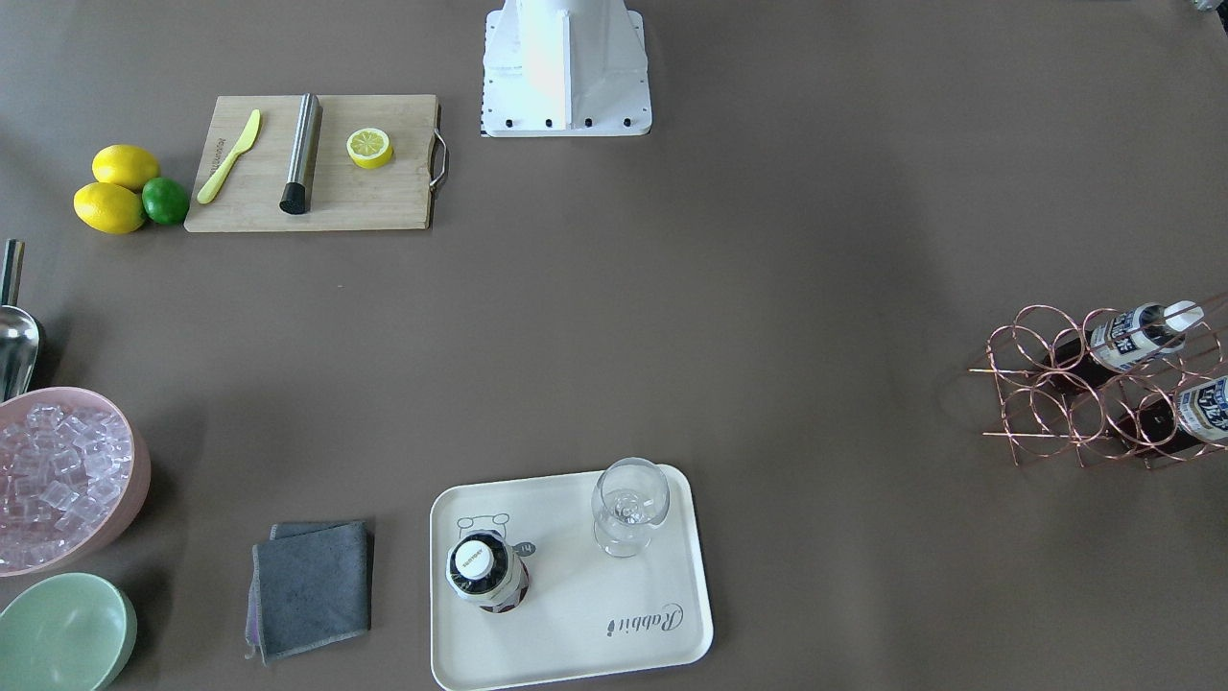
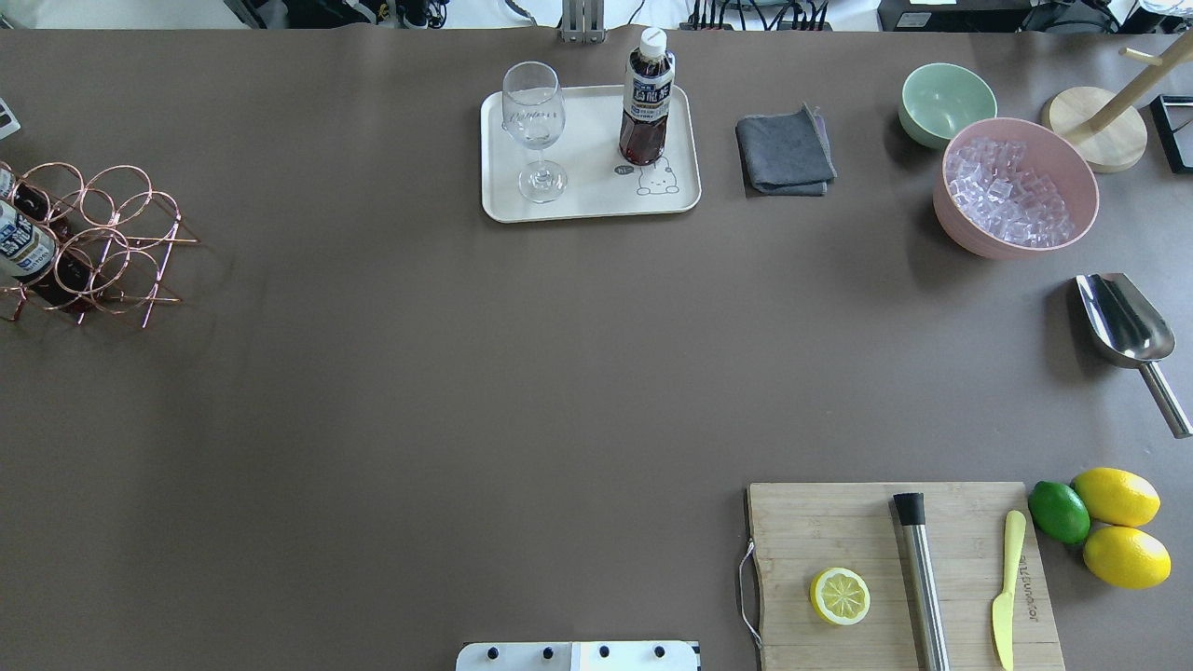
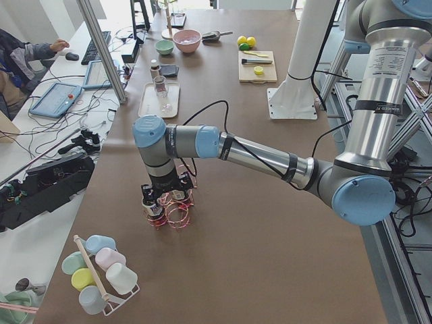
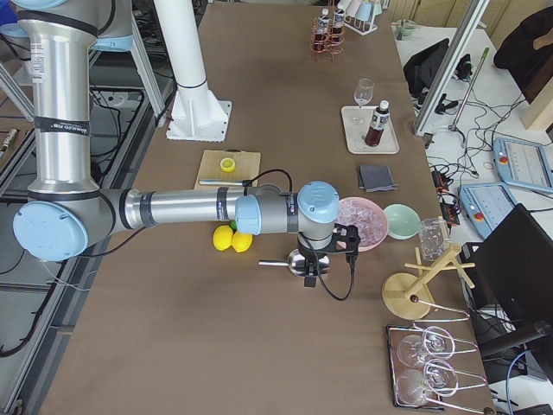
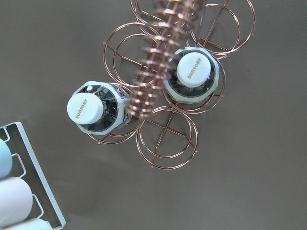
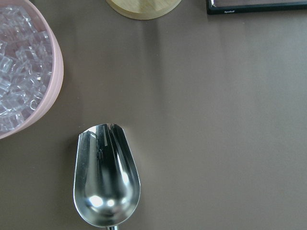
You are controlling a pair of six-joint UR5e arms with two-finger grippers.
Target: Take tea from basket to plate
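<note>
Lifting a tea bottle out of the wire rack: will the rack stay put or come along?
The basket is only thin wire, so probably light and apt to shift. Both tea bottles nearly fill their rings, so one may drag it. The other bottle's weight should help anchor it.

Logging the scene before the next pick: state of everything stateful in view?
Tea: upright on plate, capped.
Basket: holds two capped bottles.
Glass: upright, empty.
Pink bowl: full of ice.
Green bowl: empty.
Scoop: empty.
Cloth: folded.
Half lemon: cut face up.
Left gripper: open, empty.
Right gripper: open, empty.
</note>
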